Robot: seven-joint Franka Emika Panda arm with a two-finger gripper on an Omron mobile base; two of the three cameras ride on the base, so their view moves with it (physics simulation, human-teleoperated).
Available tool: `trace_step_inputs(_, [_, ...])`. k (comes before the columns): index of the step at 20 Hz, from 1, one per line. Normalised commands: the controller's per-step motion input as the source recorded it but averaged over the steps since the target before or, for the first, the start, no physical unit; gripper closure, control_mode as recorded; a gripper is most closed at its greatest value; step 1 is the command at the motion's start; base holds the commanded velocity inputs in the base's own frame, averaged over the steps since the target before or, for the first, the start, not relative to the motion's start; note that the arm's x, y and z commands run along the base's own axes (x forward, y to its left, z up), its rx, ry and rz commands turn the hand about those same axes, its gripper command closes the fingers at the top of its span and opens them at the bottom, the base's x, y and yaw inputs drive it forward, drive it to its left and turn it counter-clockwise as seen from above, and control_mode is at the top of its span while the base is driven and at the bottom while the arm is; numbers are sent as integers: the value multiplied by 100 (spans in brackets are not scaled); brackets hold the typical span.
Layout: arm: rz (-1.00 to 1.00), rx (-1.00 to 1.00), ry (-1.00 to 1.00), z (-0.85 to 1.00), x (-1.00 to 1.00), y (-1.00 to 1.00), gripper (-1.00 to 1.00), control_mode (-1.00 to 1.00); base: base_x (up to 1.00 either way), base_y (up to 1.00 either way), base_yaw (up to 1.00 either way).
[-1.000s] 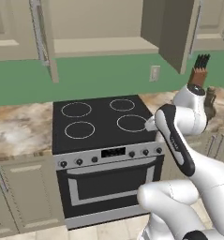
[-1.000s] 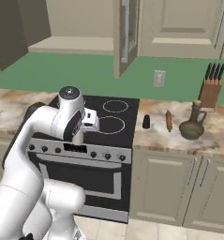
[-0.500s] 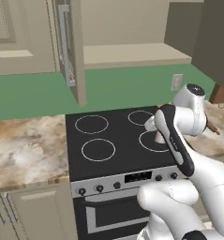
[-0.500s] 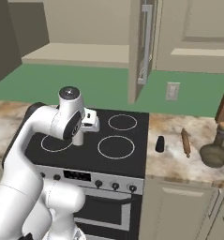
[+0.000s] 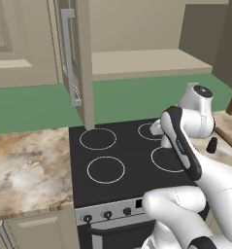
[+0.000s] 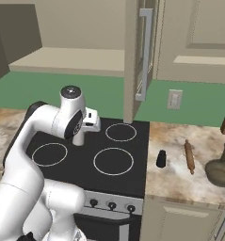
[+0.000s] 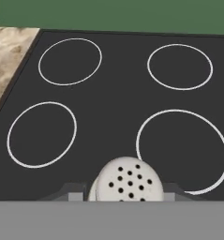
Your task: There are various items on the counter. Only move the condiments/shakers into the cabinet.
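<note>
From the left base view, I see the white arm folded over the black four-ring stovetop, its wrist near the back right ring. The beige panelled wall cupboard's open door with its long silver bar handle hangs edge-on above the stove's back left corner, and the plain beige inner shelf lies open behind it. A small black shaker stands on the beige-brown marbled stone worktop, on the stretch to the right of the stove, with the wooden rolling pin just beside it.

From the right base view, the same black shaker sits near the stove edge, the rolling pin beyond it, and the dark olive corked jug at the frame's right. The green wall runs behind, with a pale socket plate.

In the hand view, the gripper has its dark tips closed partway on a small pale grey-white shaker, whose perforated top faces the camera above the stovetop rings.

My worry is the lift: I judge the grip sits low on a smooth round body, so a quick swing could let it slip. The door edge stands close to the arm's path, and a clip there could knock the shaker loose onto the stove.
</note>
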Motion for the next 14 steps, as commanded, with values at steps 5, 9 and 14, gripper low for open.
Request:
trace_step_inputs(5, [0,0,0,0,0,0,100,100,61,23,0])
trace_step_inputs(9, [0,0,0,0,0,0,100,100,23,15,0])
trace_step_inputs(14, [0,0,-57,93,-53,1,100,-100,0,0,0])
